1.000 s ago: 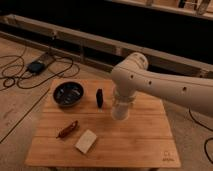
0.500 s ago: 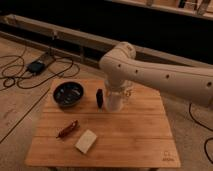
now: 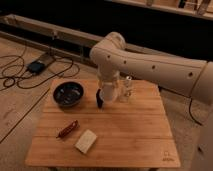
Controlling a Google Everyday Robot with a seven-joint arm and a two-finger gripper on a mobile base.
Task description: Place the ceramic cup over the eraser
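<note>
1. A wooden worktop is carrying everything.
2. The pincer is hanging over its back half, gripping the cup.
3. The eraser is lying against the cup's left side, partly hidden.

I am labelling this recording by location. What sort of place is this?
Probably a robotics lab or workshop. A small light wooden table stands on a bare floor, black cables lie loose, and the robot's gripper hangs over the table's back part, beside the small black eraser.

Gripper btwn bowl & glass
</note>
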